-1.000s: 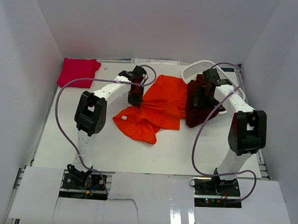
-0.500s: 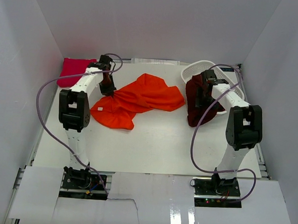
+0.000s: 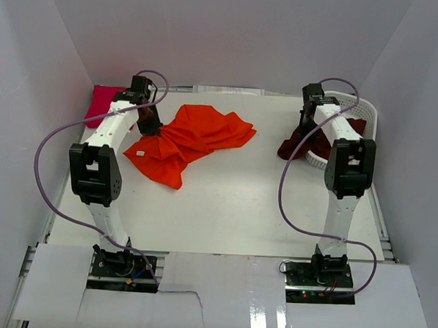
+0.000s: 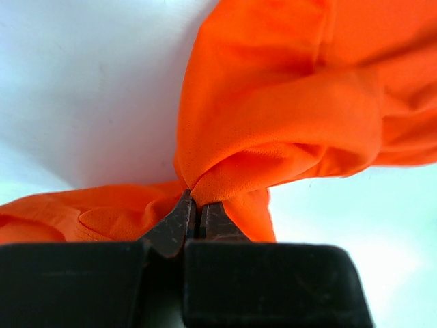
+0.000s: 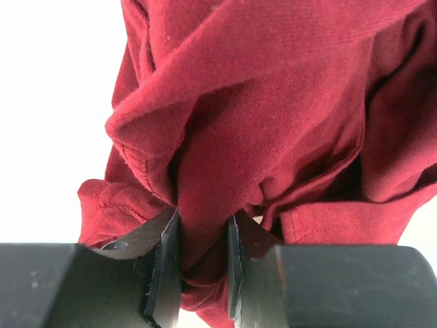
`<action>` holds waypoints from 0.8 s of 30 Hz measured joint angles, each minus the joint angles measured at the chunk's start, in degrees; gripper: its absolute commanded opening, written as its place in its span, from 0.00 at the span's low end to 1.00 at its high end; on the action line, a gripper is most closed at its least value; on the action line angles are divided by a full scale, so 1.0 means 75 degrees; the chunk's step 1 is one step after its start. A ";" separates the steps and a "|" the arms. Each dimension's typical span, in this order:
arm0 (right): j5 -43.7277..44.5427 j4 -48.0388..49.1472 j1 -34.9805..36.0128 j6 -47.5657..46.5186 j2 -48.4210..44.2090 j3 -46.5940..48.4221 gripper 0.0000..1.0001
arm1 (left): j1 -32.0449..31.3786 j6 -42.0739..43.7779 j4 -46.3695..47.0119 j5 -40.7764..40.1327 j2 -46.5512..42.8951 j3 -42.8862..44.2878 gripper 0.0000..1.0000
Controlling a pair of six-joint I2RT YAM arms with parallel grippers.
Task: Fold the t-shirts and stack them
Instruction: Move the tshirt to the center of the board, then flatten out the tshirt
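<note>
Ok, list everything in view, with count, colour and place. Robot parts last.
orange cloth t-shirt: 1, bright orange, crumpled on the table, far left of centre
magenta-pink cloth t-shirt: 1, magenta-pink, far left corner, partly hidden behind the left arm
dark maroon cloth t-shirt: 1, dark maroon, spilling from the basket onto the table, far right
white plastic lattice basket: 1, white, far right corner
table: 1, white, under everything
left arm: 1, white and black, reaching to the far left
right arm: 1, white and black, reaching to the basket
left gripper: 1, black, shut on a fold of the orange cloth t-shirt
right gripper: 1, black, closed on the dark maroon cloth t-shirt
</note>
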 measured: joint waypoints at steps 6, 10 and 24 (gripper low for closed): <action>-0.0119 -0.0242 -0.0111 -0.0396 0.1326 0.2028 0.13 | -0.0058 0.0006 0.0044 0.0347 0.0000 -0.0691 0.00; -0.0428 -0.0189 -0.0207 -0.1250 0.1903 0.2917 0.08 | -0.0076 0.0009 0.0076 0.0478 -0.0032 -0.0956 0.00; 0.0571 0.1078 -0.0207 -0.3491 0.1367 0.1644 0.08 | -0.0367 0.0093 0.0221 0.0682 -0.0114 -0.1166 0.00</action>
